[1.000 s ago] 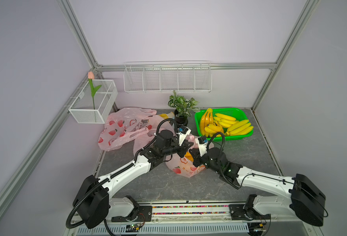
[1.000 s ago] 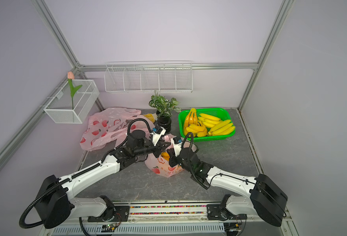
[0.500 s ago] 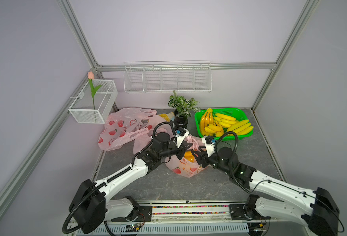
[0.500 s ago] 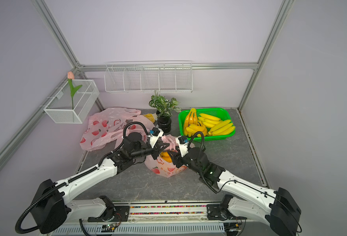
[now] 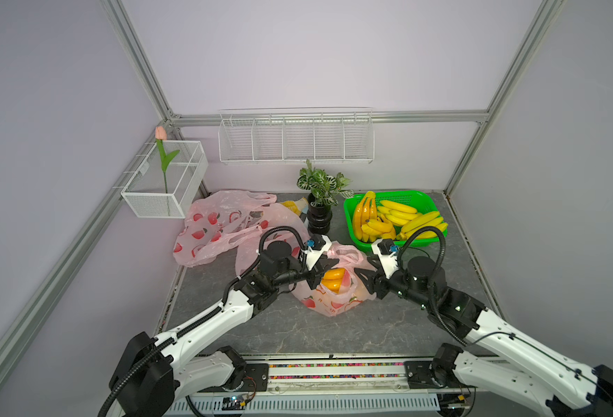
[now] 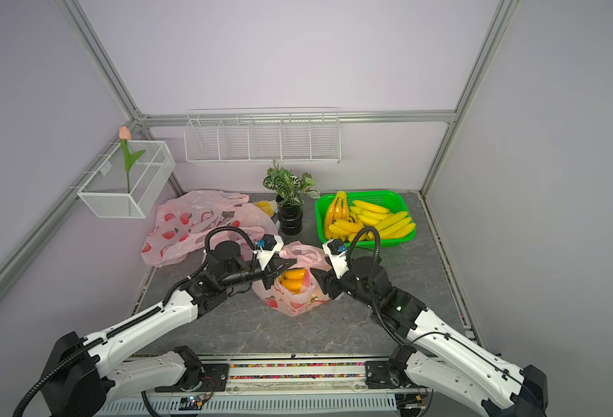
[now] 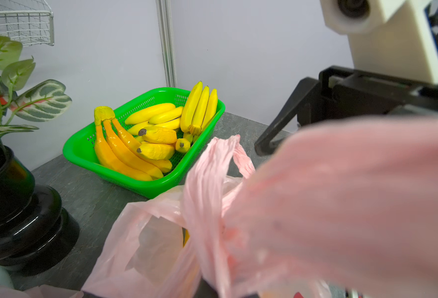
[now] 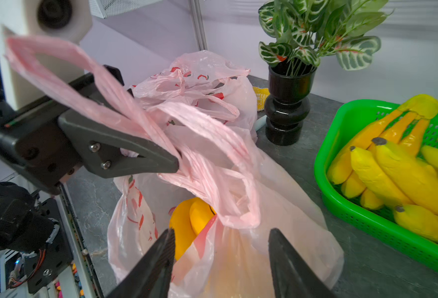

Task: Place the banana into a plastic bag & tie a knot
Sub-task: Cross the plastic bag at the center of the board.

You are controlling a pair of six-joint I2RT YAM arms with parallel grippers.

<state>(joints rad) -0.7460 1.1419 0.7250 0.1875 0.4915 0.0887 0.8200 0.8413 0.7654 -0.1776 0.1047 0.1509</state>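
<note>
A pink plastic bag point(image 5: 328, 301) point(image 6: 294, 305) printed with peaches stands mid-table, with an orange-yellow banana point(image 5: 332, 279) point(image 8: 187, 219) showing in its mouth. My left gripper point(image 5: 320, 270) point(image 6: 279, 269) is shut on the bag's twisted handle point(image 8: 125, 103) and holds it up over the bag's left side; its fingertips point(image 8: 170, 162) pinch the plastic. In the left wrist view, pink plastic point(image 7: 341, 206) hides that gripper's jaws. My right gripper point(image 5: 364, 278) point(image 8: 221, 247) stands open just right of the bag, holding nothing. A loose handle loop point(image 8: 238, 180) droops in front of it.
A green basket point(image 5: 420, 198) of several bananas sits at the back right. A black plant pot point(image 5: 319, 220) stands behind the bag. More pink bags point(image 5: 218, 224) lie at the back left. A white wire basket point(image 5: 164, 180) hangs on the left wall.
My right gripper has opened, let go of the bag handle and drawn back to the right. My left gripper stays shut on its handle and has shifted slightly toward the front.
</note>
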